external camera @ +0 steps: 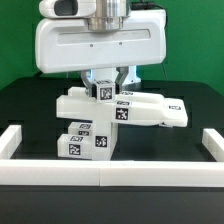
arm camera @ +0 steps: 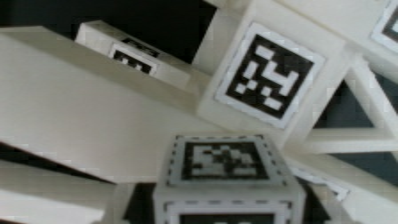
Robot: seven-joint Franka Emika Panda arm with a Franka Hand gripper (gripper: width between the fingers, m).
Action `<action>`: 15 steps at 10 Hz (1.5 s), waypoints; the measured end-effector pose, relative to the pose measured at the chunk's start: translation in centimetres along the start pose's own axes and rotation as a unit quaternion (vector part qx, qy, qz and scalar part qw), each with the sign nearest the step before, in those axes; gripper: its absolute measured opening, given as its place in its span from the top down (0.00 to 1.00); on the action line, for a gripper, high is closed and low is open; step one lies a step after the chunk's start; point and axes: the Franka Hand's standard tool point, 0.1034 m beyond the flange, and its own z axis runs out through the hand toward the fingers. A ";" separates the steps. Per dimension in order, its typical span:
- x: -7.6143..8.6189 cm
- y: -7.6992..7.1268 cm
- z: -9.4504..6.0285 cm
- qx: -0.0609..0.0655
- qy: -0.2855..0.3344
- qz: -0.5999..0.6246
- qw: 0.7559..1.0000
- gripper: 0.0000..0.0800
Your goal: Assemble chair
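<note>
The chair parts form a white stack at the middle of the black table. A low block (external camera: 86, 141) with tags sits at the bottom, and a long slab (external camera: 152, 110) reaches toward the exterior view's right. On top sits a small tagged cube (external camera: 102, 89). My gripper (external camera: 107, 88) comes straight down over it. In the wrist view the cube (arm camera: 222, 160) fills the space between my dark fingers (arm camera: 143, 202), which press on both its sides. My gripper (arm camera: 224, 203) is shut on the cube. A larger tagged slab (arm camera: 270, 72) lies beyond it.
A long low white border rail (external camera: 100, 176) runs along the front of the table. Low side rails run back at the exterior view's left (external camera: 9, 141) and right (external camera: 211, 141). The arm's wide white body (external camera: 98, 45) hides the area behind the stack.
</note>
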 end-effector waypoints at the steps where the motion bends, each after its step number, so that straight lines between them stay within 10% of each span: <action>1: 0.0 0.0 0.0 0.000 0.000 0.053 0.999 0.66; 15: 0.1 -0.1 0.1 0.001 0.001 0.530 0.848 0.66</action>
